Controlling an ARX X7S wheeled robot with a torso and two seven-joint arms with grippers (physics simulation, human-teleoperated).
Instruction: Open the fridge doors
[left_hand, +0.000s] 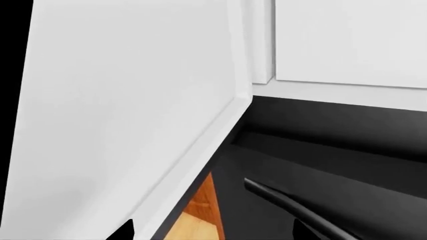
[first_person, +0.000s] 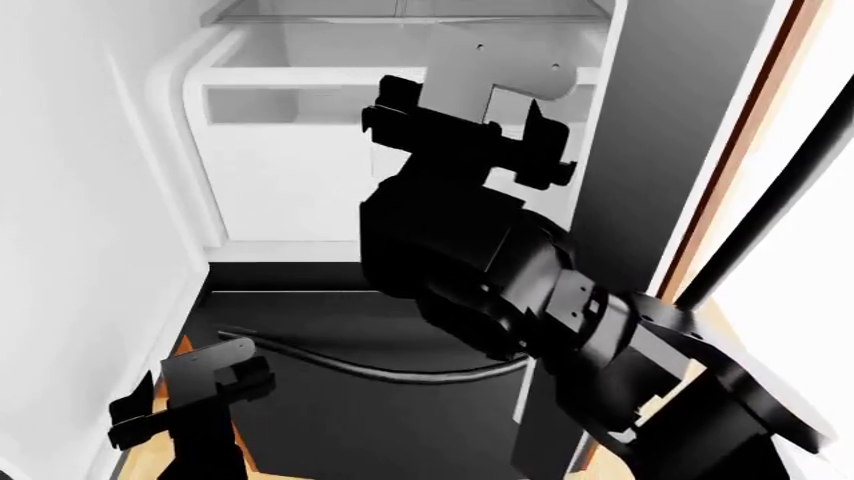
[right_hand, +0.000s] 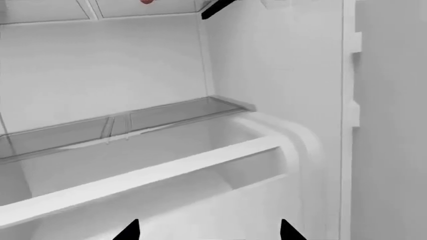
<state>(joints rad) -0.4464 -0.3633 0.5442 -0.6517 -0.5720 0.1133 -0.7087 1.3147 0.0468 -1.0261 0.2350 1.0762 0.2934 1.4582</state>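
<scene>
The left fridge door is swung wide open, its white inner face filling the left of the head view and much of the left wrist view. A dark-grey panel stands at the right of the opening, with a slim black bar handle beyond it. My right gripper is open and reaches into the white interior, facing a door-height bin and a glass shelf. In its own view the right gripper holds nothing. My left gripper hangs low and open, empty in the left wrist view.
Below the opening lies the wide dark drawer front with its curved black handle, which the left wrist view also shows as the drawer handle. Orange wooden floor shows under the open door. My right arm crosses the opening.
</scene>
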